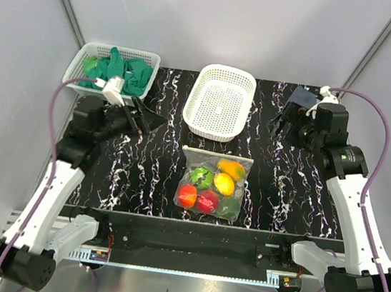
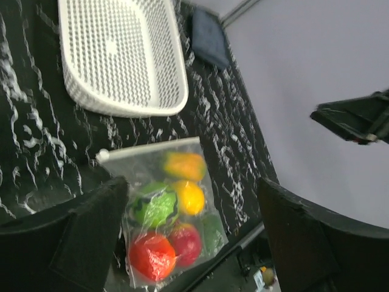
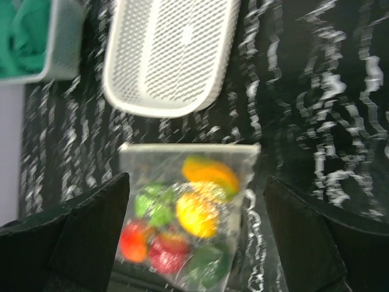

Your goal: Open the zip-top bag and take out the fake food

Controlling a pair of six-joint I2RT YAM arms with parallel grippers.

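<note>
The clear zip-top bag lies flat on the black marbled table, its whitish zip strip on the far edge and shut. Inside is the fake food: orange, yellow, green and red pieces. My left gripper hangs open above the table to the bag's far left, holding nothing. Equally open and bare, my right gripper hovers to the far right. The left wrist view shows the bag below the open left gripper. In the blurred right wrist view the bag lies between the fingers of the open right gripper.
A white lattice basket stands just beyond the bag, also visible in the wrist views. A grey basket with green cloth sits at the far left corner. A dark blue cloth lies far right.
</note>
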